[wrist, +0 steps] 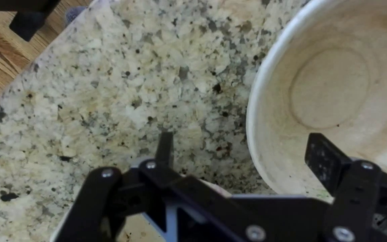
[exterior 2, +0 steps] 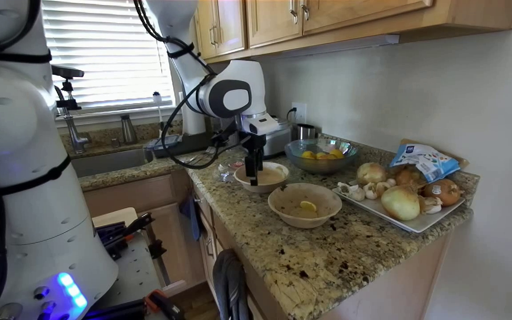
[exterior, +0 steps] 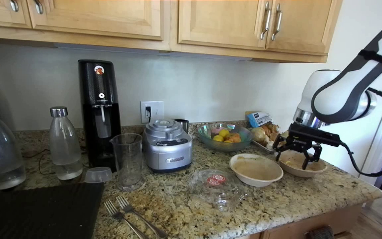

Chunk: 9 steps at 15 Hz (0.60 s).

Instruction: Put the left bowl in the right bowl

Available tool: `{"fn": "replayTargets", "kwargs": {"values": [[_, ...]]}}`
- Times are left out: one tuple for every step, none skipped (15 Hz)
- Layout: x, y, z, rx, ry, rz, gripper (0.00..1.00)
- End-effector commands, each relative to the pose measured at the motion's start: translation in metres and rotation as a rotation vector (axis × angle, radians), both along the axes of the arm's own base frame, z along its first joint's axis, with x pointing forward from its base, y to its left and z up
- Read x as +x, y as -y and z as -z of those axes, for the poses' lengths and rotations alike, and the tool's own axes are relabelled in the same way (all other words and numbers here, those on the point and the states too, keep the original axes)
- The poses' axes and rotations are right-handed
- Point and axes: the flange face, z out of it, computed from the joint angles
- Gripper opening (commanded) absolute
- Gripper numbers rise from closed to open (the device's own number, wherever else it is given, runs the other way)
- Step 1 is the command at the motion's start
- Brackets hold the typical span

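Up close is the black gripper (wrist: 242, 146), 2 fingers (wrist: 323, 161) wide apart; below, the left bowl (wrist: 331, 87) sits just beside the right bowl (exterior 2: 302, 221) with a yellow slice (exterior 2: 308, 206) inside

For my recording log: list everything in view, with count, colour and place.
Left bowl, right bowl: 2, beige, counter
Lemon slice: 1, yellow, in right bowl
Glass bowl: 1, clear, counter
Fruit: several, mostly yellow, glass bowl
Tray: 1, white, counter
Onions, garlic: several, brown and white, tray
Bag: 1, blue and white, by onions
Plastic container: 1, clear, counter
Food processor: 1, silver, counter
Drink machine: 1, black, counter
Bottles: at least 2, clear, counter
Pitcher, tub: 2, clear, counter
Forks: 2, silver, counter
Mat: 1, black, counter
Sink: 1, grey, below blinds
Cabinets: several, tan, overhead
Towel: 1, grey, below counter
Robot arm: 1, mostly white, over counter
End effector: 1, black, open, near bowls
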Motion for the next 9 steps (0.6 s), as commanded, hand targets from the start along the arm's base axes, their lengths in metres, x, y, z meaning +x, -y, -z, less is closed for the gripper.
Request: {"fn": "replayTargets", "kwargs": {"values": [[0.000,0.000,0.001,0.000,-0.002,-0.002,1.00],[0.001,0.000,0.000,-0.001,0.000,-0.002,1.00],[0.002,0.001,-0.001,-0.001,0.002,0.000,1.00],[0.003,0.002,-0.001,-0.001,0.003,0.002,1.00],[0.002,0.001,0.005,0.003,0.003,0.010,1.00],[0.002,0.000,0.010,0.005,0.006,0.010,1.00],[0.001,-0.001,0.015,0.009,0.007,0.016,0.98],[0.000,-0.002,0.020,0.015,0.003,0.020,0.86],[0.000,-0.004,0.025,0.021,0.000,0.021,0.82]]}}
